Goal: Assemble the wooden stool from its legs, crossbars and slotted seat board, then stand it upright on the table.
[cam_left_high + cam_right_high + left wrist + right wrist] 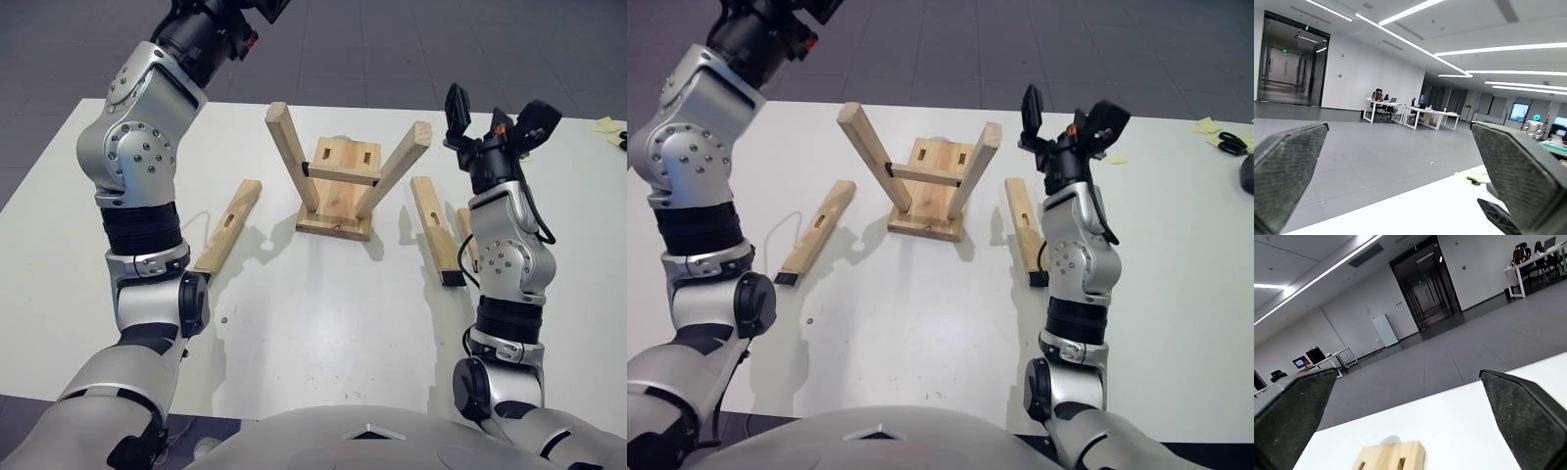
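Though near, half-built stool [338,186] left of right tool [497,108], apart.

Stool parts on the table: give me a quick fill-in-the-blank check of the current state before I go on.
The seat board lies on the table with ___ legs standing in it.
Those legs are joined by one ___.
The right pincer is ___ and holds nothing.
Missing words: two; crossbar; open.
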